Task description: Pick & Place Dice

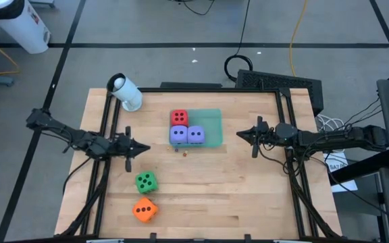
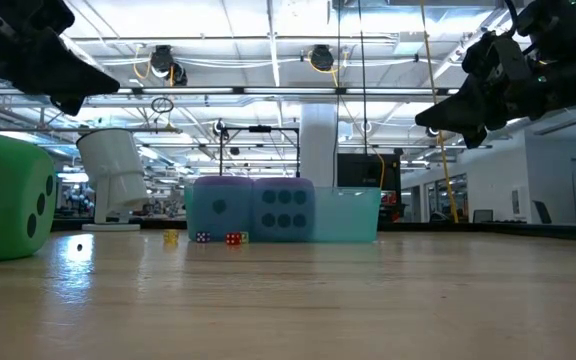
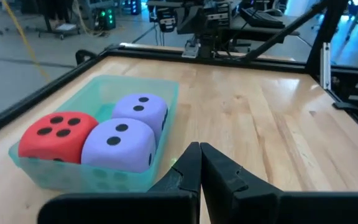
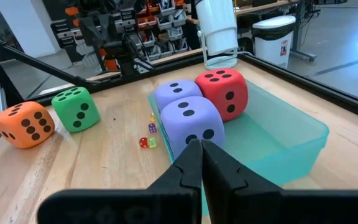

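Dice: red die (image 1: 179,117) and two purple-blue dice (image 1: 187,135) sit in the teal tray (image 1: 211,120) at upper centre; green die (image 1: 146,181) and orange die (image 1: 144,210) lie lower left on the tabletop (image 1: 235,189). Left tool (image 1: 144,148) and right tool (image 1: 240,136) hover empty, fingers together.

One camera looks straight down on the whole surface (image 1: 201,196) from well above. Another sits at surface height, looking level into the room. Each wrist camera looks forward, low and close, from opposite sides. All four share the teal tray (image 1: 211,121) and its purple-blue dice (image 1: 196,135).
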### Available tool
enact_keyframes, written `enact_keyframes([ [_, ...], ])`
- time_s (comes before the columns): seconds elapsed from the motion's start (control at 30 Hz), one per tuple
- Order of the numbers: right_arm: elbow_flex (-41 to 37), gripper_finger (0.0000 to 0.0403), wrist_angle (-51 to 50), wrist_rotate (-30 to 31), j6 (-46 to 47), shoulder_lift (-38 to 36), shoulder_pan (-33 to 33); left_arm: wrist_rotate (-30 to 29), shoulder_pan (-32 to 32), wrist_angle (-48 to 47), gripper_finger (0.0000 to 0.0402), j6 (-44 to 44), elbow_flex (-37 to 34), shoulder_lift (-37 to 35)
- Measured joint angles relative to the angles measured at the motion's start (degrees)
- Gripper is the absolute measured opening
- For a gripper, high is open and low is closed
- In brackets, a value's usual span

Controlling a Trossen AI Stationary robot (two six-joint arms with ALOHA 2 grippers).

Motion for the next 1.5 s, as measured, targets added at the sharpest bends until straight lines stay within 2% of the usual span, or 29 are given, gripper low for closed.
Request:
enact_keyframes([
  [0.33, 0.0, 0.0000, 0.3, 0.0, 0.0, 0.0, 0.0, 3.6, -1.0, -0.2, 0.0010, -1.9, 1.4, 0.5],
  [0.57, 0.0, 0.0000, 0.4, -0.3, -0.2, 0.0, 0.0, 2.8, -7.9, 1.4, 0.0009, -6.7, 1.5, 6.7],
  [0.7, 0.0, 0.0000, 0.3, -2.1, -1.7, 0.0, 0.1, -2.0, -13.1, 2.9, 0.0004, -13.2, 1.7, 10.5],
  [0.83, 0.0, 0.0000, 0.3, -3.1, -1.7, 0.0, 0.1, -5.4, -17.8, -1.7, 0.0003, -23.9, 4.8, 15.3],
  [1.03, 0.0, 0.0000, 2.3, -1.7, -2.7, 0.0, 0.1, -6.5, -25.4, -6.1, 0.0003, -24.6, 15.3, 26.1],
  [1.13, 0.0, 0.0000, 3.7, 0.1, -6.0, 0.0, 0.0, -6.4, -28.8, -16.9, 0.0003, -31.5, 22.1, 31.5],
  [1.27, 0.0, 0.0000, 5.0, 0.0, -9.3, 0.0, -0.6, -4.0, -32.2, -29.6, 0.0003, -46.1, 28.2, 37.9],
  [1.37, 0.0, 0.0000, 4.1, 0.0, -7.9, 0.0, -1.1, 0.3, -33.8, -31.7, 0.0002, -55.9, 29.4, 41.4],
  [1.5, 0.0, 0.0000, 2.4, 0.0, -6.8, 0.0, -1.1, 3.2, -35.1, -32.8, 0.0003, -65.1, 29.4, 45.3],
])
